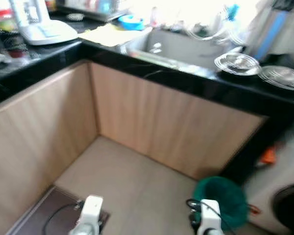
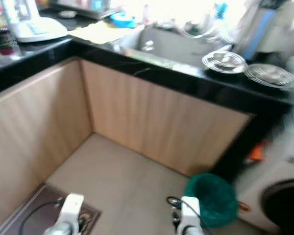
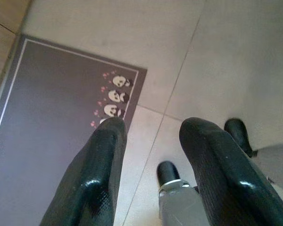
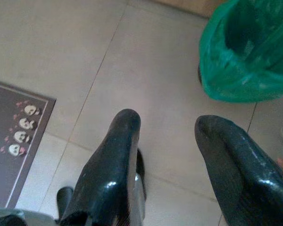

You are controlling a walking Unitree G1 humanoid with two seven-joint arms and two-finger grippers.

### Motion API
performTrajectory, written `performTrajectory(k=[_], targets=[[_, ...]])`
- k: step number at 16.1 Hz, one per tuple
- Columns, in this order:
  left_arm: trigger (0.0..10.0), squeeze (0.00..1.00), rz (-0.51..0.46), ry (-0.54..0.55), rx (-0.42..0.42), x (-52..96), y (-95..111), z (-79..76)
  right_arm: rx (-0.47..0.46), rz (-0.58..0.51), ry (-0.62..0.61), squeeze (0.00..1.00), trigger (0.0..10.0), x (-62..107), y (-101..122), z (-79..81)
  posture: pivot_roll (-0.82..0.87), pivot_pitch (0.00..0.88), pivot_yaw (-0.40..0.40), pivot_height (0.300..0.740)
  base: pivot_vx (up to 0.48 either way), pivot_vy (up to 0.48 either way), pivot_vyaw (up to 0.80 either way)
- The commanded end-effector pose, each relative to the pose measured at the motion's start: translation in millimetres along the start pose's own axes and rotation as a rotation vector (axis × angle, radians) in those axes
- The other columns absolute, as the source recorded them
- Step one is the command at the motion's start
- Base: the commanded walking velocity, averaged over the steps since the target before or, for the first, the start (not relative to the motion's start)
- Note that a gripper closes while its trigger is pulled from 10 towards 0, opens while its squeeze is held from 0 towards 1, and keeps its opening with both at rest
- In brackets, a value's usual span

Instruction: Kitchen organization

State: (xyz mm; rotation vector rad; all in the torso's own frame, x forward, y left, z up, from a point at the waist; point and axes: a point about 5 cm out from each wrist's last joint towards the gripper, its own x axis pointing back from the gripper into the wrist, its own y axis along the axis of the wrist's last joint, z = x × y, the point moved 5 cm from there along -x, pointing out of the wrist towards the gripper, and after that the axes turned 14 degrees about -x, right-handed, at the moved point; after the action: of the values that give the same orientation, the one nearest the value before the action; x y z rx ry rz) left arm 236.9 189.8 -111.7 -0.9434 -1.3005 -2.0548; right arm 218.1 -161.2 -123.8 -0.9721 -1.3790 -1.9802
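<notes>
Both grippers hang low over the tiled floor, fingers apart and empty — left gripper [image 3: 151,129] beside the dark doormat [image 3: 52,122], right gripper [image 4: 167,122] near the green-lined bin [image 4: 247,56].

- A black L-shaped countertop [image 1: 196,81] over pale wood panels lies well ahead of and above both low-hanging grippers.
- A steel sink [image 1: 186,49] is set into it, far ahead of the right gripper [image 4: 167,125].
- Two shiny steel plates [image 1: 236,62] rest on the counter just beside the sink, on the right gripper's side.
- A white appliance [image 1: 41,24] stands on the counter's other wing, far ahead of the left gripper [image 3: 151,127].
- A blurred yellow cloth [image 1: 110,34] lies between appliance and sink.
</notes>
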Motion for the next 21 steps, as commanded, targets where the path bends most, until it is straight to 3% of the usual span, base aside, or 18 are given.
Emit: performTrajectory(k=[1, 17, 21], targets=[[10.0, 0.0, -0.004, -0.009, -0.017, -0.4, 2.7, -3.1, 0.005, -0.005, -0.005, 0.0, 10.0, -0.1, 2.8, -2.4, -0.06, 0.0, -0.055, 0.74, 0.0, 0.0, -0.59], [10.0, 0.0, -0.006, -0.018, -0.011, -0.2, 2.1, -3.9, 0.008, -0.006, 0.003, 0.0, 10.0, -0.1, 3.0, -1.2, -0.06, 0.0, -0.052, 0.74, 0.0, 0.0, -0.58], [10.0, 0.0, -0.001, -0.018, -0.005, -0.4, 1.8, -3.4, 0.021, -0.007, 0.005, 0.0, 10.0, -0.2, 3.6, -0.7, -0.06, 0.0, -0.051, 0.74, 0.0, 0.0, 0.0]])
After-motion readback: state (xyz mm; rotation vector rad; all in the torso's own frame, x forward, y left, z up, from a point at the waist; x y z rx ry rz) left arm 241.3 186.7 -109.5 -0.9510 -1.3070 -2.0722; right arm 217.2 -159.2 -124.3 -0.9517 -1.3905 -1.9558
